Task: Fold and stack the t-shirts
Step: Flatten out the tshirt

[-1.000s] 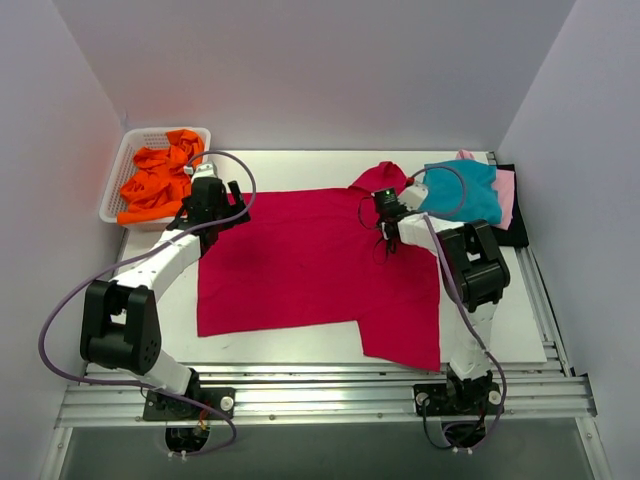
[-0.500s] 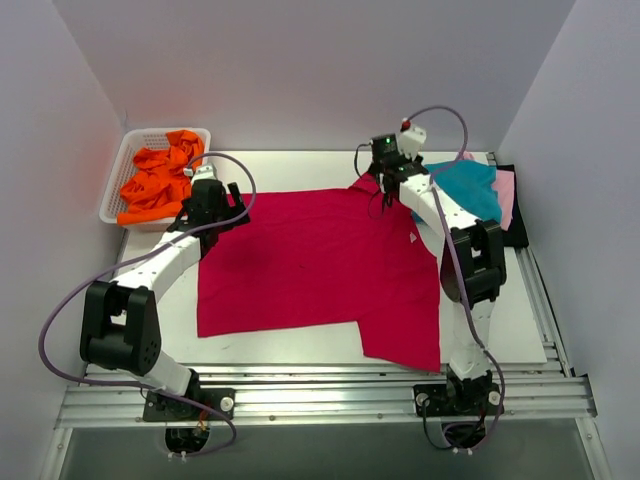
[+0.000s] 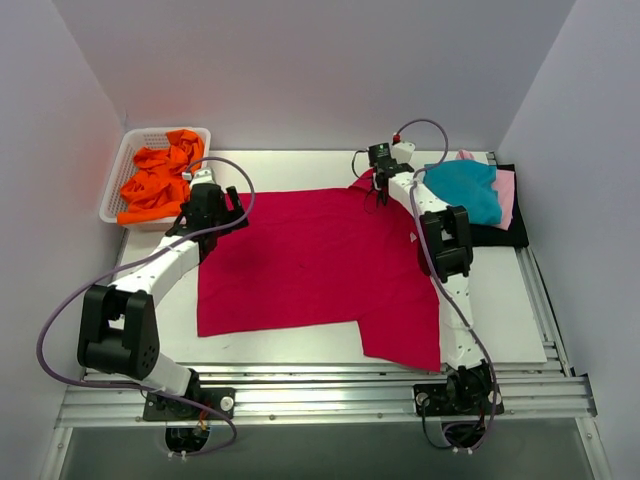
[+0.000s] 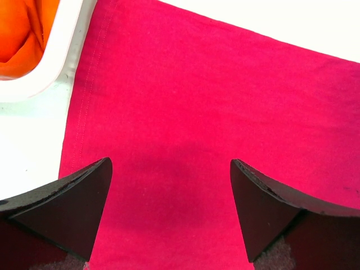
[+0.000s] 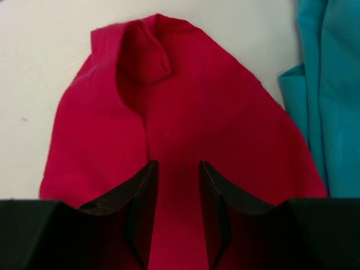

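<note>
The large crimson-red t-shirt (image 3: 310,260) lies spread flat across the table. My left gripper (image 3: 208,212) hovers over its far left corner, jaws wide open and empty, with red cloth below them (image 4: 197,101). My right gripper (image 3: 378,172) is over the shirt's far right sleeve (image 5: 185,112), jaws a little apart with flat cloth showing between them. A teal shirt (image 3: 465,190) lies on a pale pink one (image 3: 505,190) and a black one (image 3: 500,235) at the far right. The orange shirt (image 3: 160,180) lies crumpled in the basket.
The white lattice basket (image 3: 115,185) stands at the far left corner, and its rim (image 4: 56,62) lies close to the red shirt's left hem. The teal shirt's edge (image 5: 329,84) lies just right of the red sleeve. Walls enclose the table on three sides.
My right arm has reached from the shirt's right shoulder out to the far sleeve and now sits low over it. My left gripper has stayed at the far left corner.
</note>
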Robot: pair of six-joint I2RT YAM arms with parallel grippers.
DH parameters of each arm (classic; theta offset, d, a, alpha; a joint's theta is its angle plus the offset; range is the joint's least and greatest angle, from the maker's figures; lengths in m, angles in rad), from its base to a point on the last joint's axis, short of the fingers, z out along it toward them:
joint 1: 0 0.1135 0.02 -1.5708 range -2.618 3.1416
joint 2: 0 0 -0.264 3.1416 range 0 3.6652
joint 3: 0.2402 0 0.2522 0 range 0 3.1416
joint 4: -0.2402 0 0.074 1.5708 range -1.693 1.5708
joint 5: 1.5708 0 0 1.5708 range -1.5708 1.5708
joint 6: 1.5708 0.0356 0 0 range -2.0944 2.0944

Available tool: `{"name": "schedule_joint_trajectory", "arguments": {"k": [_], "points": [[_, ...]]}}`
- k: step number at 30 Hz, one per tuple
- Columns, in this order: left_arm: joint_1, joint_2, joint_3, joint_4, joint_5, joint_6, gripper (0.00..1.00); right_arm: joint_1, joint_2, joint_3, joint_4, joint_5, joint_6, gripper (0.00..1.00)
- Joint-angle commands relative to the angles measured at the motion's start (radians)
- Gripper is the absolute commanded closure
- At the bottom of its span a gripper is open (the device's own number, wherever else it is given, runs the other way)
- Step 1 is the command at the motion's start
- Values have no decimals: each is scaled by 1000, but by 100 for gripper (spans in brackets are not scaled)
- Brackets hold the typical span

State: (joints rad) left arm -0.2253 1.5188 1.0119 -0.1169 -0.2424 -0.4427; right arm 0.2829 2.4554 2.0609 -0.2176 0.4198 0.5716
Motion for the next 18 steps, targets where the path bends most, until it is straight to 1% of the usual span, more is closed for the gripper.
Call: {"name": "schedule_joint_trajectory", "arguments": {"k": [1, 7, 13, 14, 15, 16, 18], "points": [[7, -28, 2, 51, -6, -7, 5, -10, -7, 113, -20, -7, -36, 69], [7, -9, 7, 59, -8, -5, 5, -11, 13, 160, -12, -12, -58, 71], [7, 7, 13, 60, -8, -5, 5, -14, 34, 174, -2, 7, -64, 83], [7, 9, 13, 62, -6, -5, 5, -17, 49, 183, -15, 8, -64, 87], [7, 11, 14, 62, -6, -4, 5, -17, 56, 192, -20, 16, -62, 90], [7, 15, 16, 63, -6, -4, 5, -19, 60, 208, -23, 20, -62, 95], [7, 18, 17, 62, -8, -4, 5, -19, 76, 222, -28, 28, -58, 98]]}}
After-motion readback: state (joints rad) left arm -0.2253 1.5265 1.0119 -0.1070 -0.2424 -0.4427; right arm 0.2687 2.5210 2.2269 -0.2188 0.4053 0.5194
